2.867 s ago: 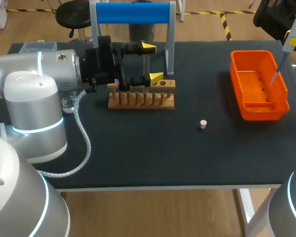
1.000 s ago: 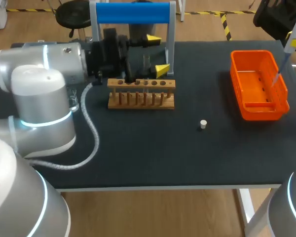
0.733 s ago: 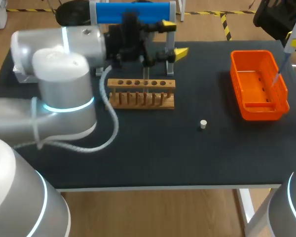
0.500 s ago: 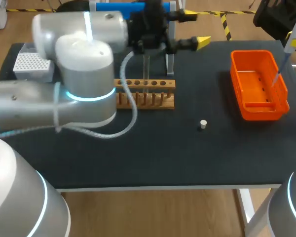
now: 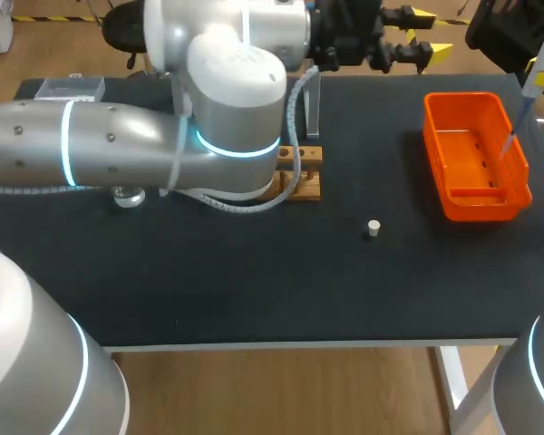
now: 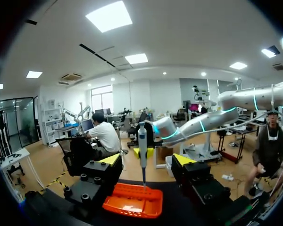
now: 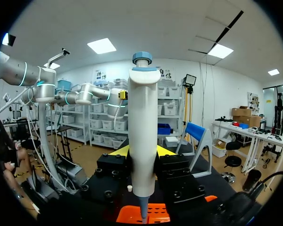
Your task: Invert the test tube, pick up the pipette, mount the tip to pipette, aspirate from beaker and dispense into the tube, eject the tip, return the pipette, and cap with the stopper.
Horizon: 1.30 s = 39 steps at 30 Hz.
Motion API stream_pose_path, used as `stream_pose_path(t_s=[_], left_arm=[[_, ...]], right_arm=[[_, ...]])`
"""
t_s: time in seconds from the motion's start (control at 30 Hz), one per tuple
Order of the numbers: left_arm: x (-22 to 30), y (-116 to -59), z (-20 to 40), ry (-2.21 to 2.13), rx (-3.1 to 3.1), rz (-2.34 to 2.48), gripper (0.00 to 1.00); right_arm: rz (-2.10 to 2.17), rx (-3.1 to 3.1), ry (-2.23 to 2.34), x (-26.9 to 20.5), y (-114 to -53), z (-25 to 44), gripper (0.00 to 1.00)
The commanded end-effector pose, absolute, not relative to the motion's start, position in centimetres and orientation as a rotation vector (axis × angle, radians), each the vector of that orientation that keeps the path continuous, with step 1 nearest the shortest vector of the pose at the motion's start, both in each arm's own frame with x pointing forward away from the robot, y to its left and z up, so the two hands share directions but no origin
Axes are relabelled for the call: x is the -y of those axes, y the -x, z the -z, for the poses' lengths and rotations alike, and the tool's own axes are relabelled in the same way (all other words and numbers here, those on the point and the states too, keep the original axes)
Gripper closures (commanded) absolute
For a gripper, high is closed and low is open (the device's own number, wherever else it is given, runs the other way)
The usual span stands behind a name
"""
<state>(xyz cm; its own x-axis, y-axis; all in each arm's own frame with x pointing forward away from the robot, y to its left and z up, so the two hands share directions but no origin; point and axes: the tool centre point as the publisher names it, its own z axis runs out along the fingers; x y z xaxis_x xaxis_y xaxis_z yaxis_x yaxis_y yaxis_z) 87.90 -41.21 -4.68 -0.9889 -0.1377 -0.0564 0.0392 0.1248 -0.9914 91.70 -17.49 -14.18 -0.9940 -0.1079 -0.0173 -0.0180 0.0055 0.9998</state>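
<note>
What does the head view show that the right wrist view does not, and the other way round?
Only the head view: the wooden rack and the beaker. Only the right wrist view: both fingers of the right tool shut on the pipette from two sides. Both: the pipette above the orange basket.
</note>
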Motion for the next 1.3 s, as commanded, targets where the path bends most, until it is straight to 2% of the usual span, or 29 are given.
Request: stream_pose_path(t_s=[0.03, 0.53, 1.3], left_arm=[[42.8, -88.1, 5.0, 0.106, -2.238, 1.996, 1.00], [42.8, -88.1, 5.0, 0.106, -2.238, 1.996, 1.00], [50.0, -90.5, 3.9, 0.037, -2.141, 2.107, 1.00]], right_arm=[[2.164, 2.180, -0.142, 17.6, -91.8, 14.1, 1.00], [2.164, 2.180, -0.142, 17.6, -91.8, 14.1, 1.00], [2.164, 2.180, -0.142, 17.6, -91.8, 14.1, 1.00]])
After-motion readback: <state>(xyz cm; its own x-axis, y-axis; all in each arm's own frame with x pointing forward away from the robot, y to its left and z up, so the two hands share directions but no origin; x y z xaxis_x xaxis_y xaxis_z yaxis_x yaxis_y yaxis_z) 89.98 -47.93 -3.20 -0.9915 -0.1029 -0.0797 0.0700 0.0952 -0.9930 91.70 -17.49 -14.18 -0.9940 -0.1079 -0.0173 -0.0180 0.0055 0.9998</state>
